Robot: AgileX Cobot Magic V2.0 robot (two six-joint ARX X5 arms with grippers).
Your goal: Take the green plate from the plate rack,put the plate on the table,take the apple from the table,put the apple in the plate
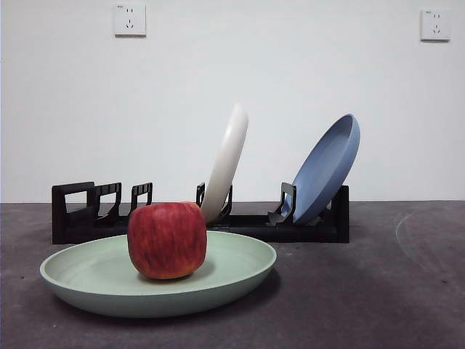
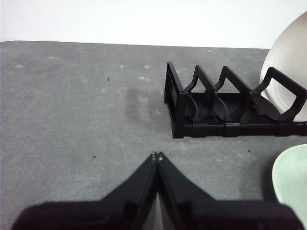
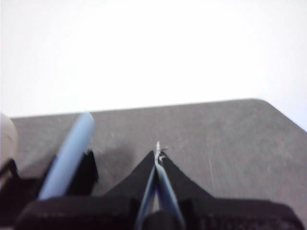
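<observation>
Apple: the dark red apple (image 1: 167,240) sits upright inside the green plate (image 1: 240,265), slightly right of the plate's middle in the front view.
Green plate: lies flat on the tabletop (image 1: 407,291), just in front of the plate rack (image 1: 305,229); only a pale green edge (image 2: 292,179) shows in the left wrist view.
Plate rack: long black rack standing behind the plate; its slotted holders on the left end (image 2: 211,103) hold nothing.
Cream-white plate: stands on edge in a middle slot (image 1: 227,163), leaning slightly right; part of it (image 2: 285,64) shows in the left wrist view.
Blue plate: leans to the right in a slot near the rack's right end (image 1: 327,171); seen blurred and edge-on (image 3: 67,155) in the right wrist view.
Left gripper: (image 2: 157,157) over bare tabletop beside the rack's empty end, fingers pressed together, holding nothing.
Right gripper: (image 3: 159,154) near the blue plate, fingers closed tip to tip, holding nothing.
Wall: 2 white sockets, (image 1: 129,19) and (image 1: 435,24).
</observation>
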